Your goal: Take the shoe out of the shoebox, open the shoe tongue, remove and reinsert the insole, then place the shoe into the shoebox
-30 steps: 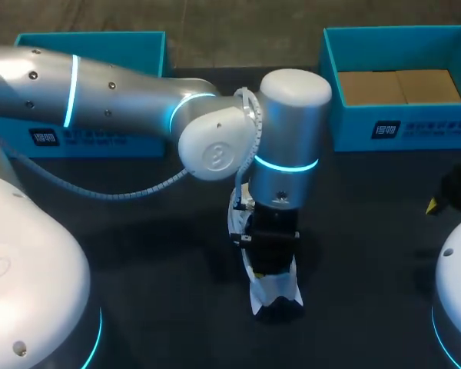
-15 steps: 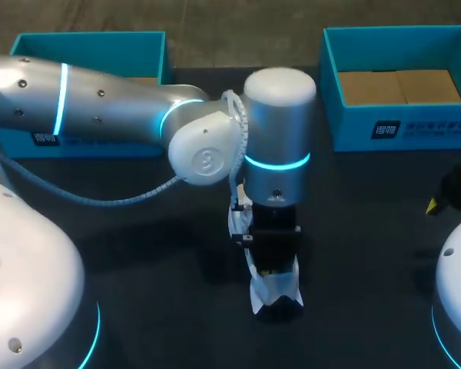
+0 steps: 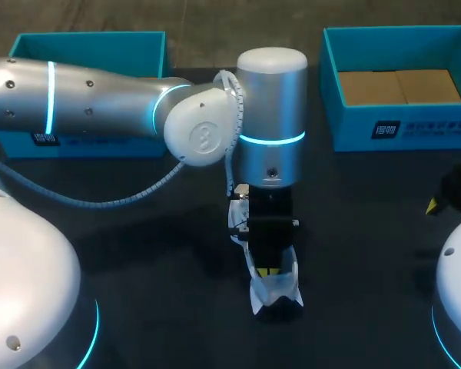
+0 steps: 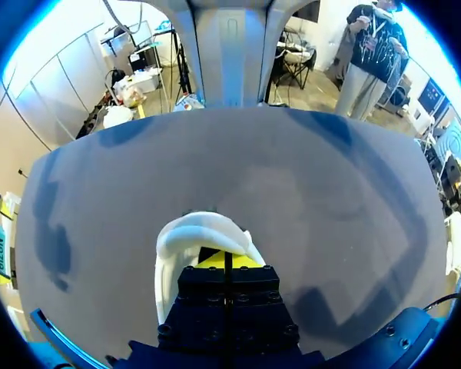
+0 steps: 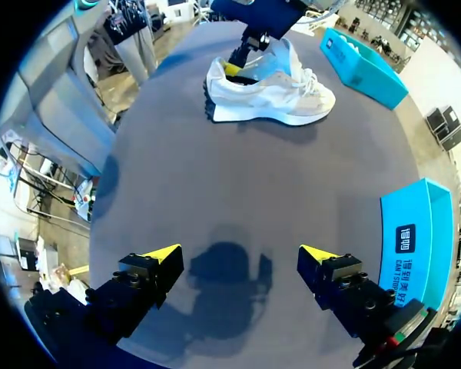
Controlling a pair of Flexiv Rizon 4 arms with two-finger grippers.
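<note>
Shoe (image 3: 274,288) is out on the table, near-centre. Left gripper (image 3: 267,270) is down in the heel opening, tips pressed together; can't tell if they've pinched the insole. Right gripper (image 5: 240,252) wide open, empty, far right. Looks like insole removal; next needs a straight lift

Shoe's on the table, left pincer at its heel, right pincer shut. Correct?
No: the right pincer is open, fingers wide apart, as the right wrist view shows. The shoe is on the table, left pincer at its heel.
</note>
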